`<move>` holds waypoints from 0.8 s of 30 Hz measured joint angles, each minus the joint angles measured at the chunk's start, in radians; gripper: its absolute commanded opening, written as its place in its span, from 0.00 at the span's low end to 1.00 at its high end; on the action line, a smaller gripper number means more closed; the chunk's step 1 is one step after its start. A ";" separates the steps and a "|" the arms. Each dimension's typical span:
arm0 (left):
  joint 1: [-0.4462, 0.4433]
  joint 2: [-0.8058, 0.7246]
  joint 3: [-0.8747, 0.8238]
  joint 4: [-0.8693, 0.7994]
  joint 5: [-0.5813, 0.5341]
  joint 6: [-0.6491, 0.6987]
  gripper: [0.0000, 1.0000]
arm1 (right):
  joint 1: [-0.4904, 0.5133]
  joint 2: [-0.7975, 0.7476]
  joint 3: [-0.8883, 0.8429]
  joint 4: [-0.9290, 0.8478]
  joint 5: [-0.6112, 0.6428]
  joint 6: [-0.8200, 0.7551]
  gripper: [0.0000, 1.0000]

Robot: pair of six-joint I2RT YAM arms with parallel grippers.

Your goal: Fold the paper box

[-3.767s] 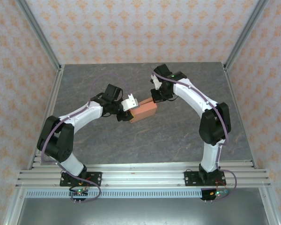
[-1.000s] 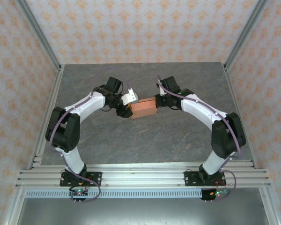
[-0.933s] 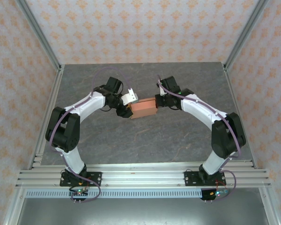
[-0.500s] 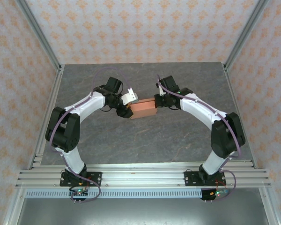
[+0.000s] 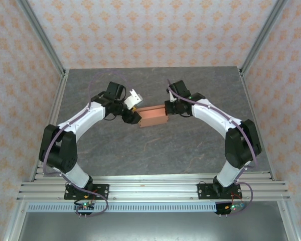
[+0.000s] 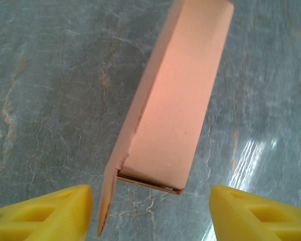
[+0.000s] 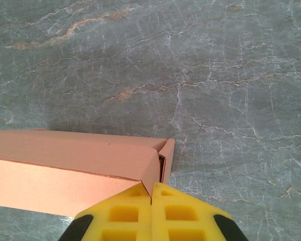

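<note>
Holding paper box (image 5: 153, 116) at 3 o'clock: right pincer (image 7: 150, 195), clamped; left pincer (image 6: 150, 201): apart, 9 o'clock. Close crooked and you crumple its flap (image 6: 108, 201).

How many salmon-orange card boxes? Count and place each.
1. The salmon-orange card box is at the middle of the grey marbled table, right end pinched by the shut right gripper, open left gripper facing its left end.

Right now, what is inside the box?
At its near end in the left wrist view, the box shows a thin dark slit; nothing is seen in it. Its walls cover the rest.
</note>
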 measured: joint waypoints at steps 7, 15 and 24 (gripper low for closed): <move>-0.010 -0.050 -0.036 0.071 -0.104 -0.261 0.52 | 0.004 0.006 0.008 -0.004 0.004 0.001 0.00; -0.042 -0.026 -0.018 0.051 -0.216 -0.326 0.49 | 0.004 0.008 0.009 -0.004 0.008 0.008 0.00; -0.047 0.050 0.046 0.022 -0.241 -0.308 0.31 | 0.004 0.008 0.010 -0.005 0.012 0.008 0.00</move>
